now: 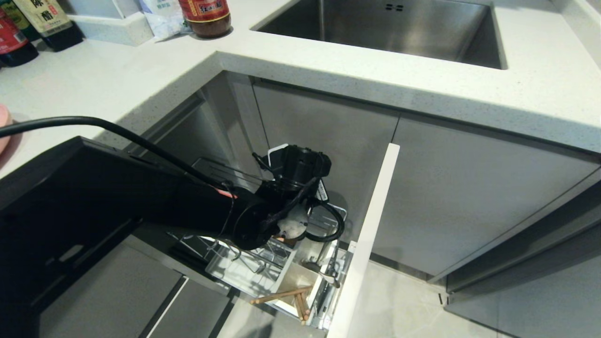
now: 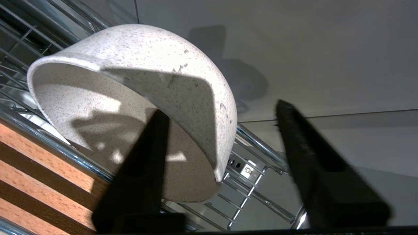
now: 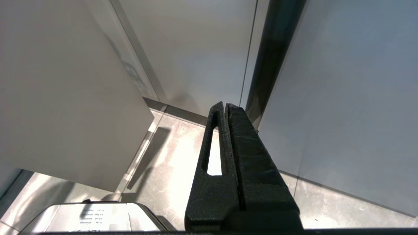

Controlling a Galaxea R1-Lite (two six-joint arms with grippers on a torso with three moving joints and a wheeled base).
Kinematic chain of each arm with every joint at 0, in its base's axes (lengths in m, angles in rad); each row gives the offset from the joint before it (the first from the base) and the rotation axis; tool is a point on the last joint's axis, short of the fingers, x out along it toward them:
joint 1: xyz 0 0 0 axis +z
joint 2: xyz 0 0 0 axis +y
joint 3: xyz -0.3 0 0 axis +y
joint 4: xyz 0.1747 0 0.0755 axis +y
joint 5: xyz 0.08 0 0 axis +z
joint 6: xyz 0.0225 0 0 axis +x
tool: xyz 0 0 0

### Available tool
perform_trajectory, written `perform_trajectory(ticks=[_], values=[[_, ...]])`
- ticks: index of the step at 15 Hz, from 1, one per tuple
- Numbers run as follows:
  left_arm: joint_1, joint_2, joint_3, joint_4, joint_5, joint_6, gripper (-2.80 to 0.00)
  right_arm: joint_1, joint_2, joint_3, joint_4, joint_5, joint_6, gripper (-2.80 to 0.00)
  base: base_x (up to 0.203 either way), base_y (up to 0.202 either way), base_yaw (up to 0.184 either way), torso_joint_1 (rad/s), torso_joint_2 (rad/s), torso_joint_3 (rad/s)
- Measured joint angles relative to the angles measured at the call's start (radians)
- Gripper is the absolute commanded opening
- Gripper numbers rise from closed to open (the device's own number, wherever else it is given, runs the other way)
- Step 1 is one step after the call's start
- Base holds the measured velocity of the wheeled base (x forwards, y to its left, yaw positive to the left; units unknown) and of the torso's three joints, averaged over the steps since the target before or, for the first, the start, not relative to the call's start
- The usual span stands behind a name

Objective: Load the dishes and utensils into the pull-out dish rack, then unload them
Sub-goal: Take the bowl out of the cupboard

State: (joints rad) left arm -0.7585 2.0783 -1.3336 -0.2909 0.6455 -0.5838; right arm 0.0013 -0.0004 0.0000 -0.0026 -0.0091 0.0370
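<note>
The cream speckled bowl [image 2: 137, 65] stands on its side in the pull-out dish rack [image 2: 258, 143], beside the rack's wooden strip [image 2: 39, 169]. My left gripper [image 2: 220, 107] is open and straddles the bowl's wall: one finger [image 2: 143, 169] reaches inside the bowl, the other [image 2: 313, 156] stands well clear outside it. In the head view my left wrist [image 1: 291, 188] hangs over the rack [image 1: 244, 270] and hides the fingers. Wooden chopsticks [image 1: 281, 295] lie in the white cup [image 1: 293, 277] behind the white panel front [image 1: 371, 234]. A pink plate's edge [image 1: 3, 126] shows on the counter. My right gripper [image 3: 225, 106] is shut and parked.
The white counter [image 1: 328, 70] overhangs the rack, with a steel sink [image 1: 399, 28] and sauce bottles [image 1: 206, 16] at the back. Grey cabinet doors [image 1: 469, 188] flank the drawer. The right wrist view shows the tiled floor [image 3: 169, 156] between cabinet fronts.
</note>
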Motion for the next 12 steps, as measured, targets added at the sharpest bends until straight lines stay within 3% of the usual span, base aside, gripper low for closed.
perform_trajectory(ticks=[12], values=[[-0.004, -0.069, 0.005, -0.024, 0.004, 0.001, -2.80, 0.000, 0.000, 0.000, 0.000, 0.000, 0.000, -2.80, 0.000, 0.000, 0.000, 0.000, 0.00, 0.000]])
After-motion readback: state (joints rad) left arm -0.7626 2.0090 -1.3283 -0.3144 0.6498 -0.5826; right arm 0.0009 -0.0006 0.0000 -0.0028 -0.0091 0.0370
